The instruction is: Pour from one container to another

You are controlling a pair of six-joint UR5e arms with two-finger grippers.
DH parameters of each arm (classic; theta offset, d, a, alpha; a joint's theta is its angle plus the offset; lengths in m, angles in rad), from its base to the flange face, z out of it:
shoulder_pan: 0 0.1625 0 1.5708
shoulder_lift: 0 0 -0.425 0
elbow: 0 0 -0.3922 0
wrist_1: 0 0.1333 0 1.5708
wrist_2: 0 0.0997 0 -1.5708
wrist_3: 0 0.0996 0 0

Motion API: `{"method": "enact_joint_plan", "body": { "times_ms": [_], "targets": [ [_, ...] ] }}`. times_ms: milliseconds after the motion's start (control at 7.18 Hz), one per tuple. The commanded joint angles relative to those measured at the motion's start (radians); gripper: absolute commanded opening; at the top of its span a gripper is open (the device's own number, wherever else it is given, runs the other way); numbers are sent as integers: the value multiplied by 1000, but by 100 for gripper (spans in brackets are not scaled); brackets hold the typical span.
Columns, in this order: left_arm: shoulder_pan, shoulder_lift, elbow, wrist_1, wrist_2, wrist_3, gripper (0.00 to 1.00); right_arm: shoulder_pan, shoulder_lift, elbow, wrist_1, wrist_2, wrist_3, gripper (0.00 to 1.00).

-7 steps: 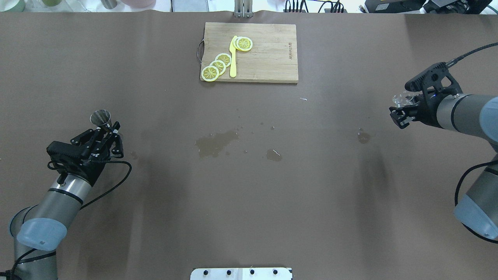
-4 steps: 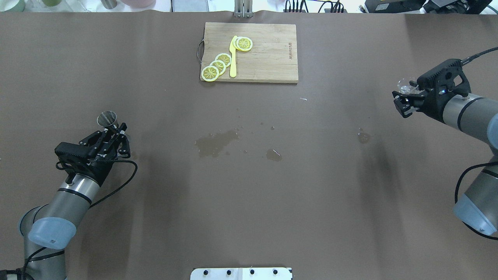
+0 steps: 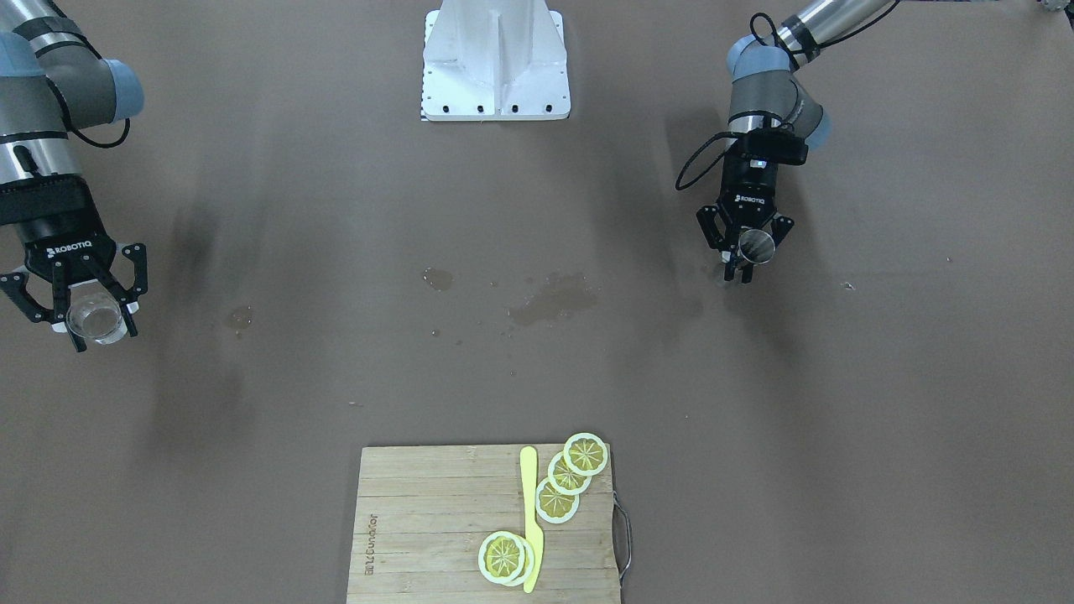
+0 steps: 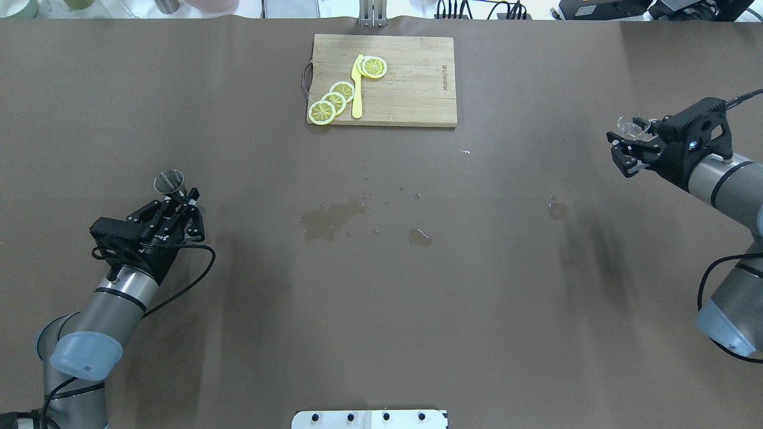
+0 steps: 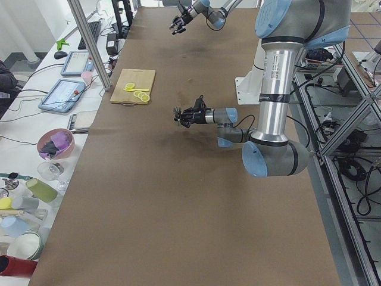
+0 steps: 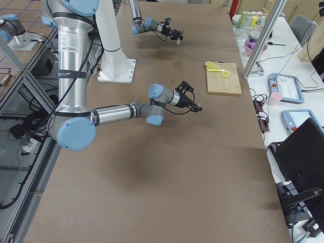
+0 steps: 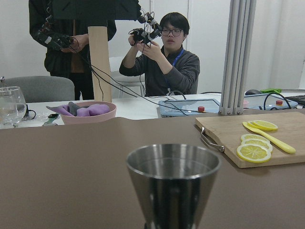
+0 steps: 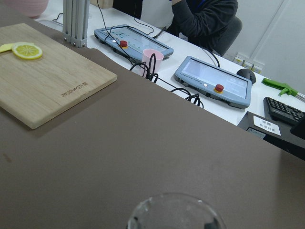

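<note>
The steel hourglass jigger (image 4: 169, 182) stands upright above the table at the left, and my left gripper (image 4: 182, 201) is shut on its waist. From the front the jigger (image 3: 756, 245) shows its open mouth between the fingers of that gripper (image 3: 745, 256). Its top cone (image 7: 174, 181) shows at the lower centre of the left wrist view. Far right, the small clear glass cup (image 4: 633, 126) is held off the table, with my right gripper (image 4: 620, 152) shut on it. The cup (image 3: 95, 319) looks roughly upright; its rim (image 8: 176, 212) shows low in the right wrist view. The two containers are far apart.
A wooden cutting board (image 4: 411, 89) with lemon slices (image 4: 334, 100) and a yellow knife (image 4: 357, 89) lies at the far middle. Wet patches (image 4: 331, 217) mark the brown table centre, another (image 4: 557, 208) to the right. People sit beyond the far edge (image 7: 164, 57).
My right gripper has carried the glass cup farther right and away from the robot. My left gripper has shifted slightly right with the jigger.
</note>
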Motion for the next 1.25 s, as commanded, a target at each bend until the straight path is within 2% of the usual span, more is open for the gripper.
{"method": "enact_joint_plan", "body": {
  "times_ms": [0, 139, 278, 418, 557, 696, 835, 1114],
  "targets": [
    [0, -14, 15, 2, 0, 1, 0, 1, -12, -52, 73, -65, 54, 0],
    [0, -20, 22, 2, 0, 1, 0, -16, -54, -65, 138, -130, 88, 0],
    [0, -20, 23, 2, -2, 3, 0, -39, -67, -107, 226, -141, 147, 0],
    [0, -20, 23, 2, -17, 3, 0, -74, -90, -65, 239, -181, 163, 0],
    [0, -23, 25, 2, -18, 3, 0, -73, -107, -3, 190, -170, 163, 0],
    [-2, -31, 28, 3, -18, 1, 0, -73, -110, 56, 91, -172, 168, 0],
    [-2, -38, 37, 2, -18, -2, 0, -80, -113, 50, 34, -208, 178, 0],
    [-2, -42, 49, 2, -18, -2, 0, -147, -141, 35, 59, -309, 197, 0]
  ]
}}
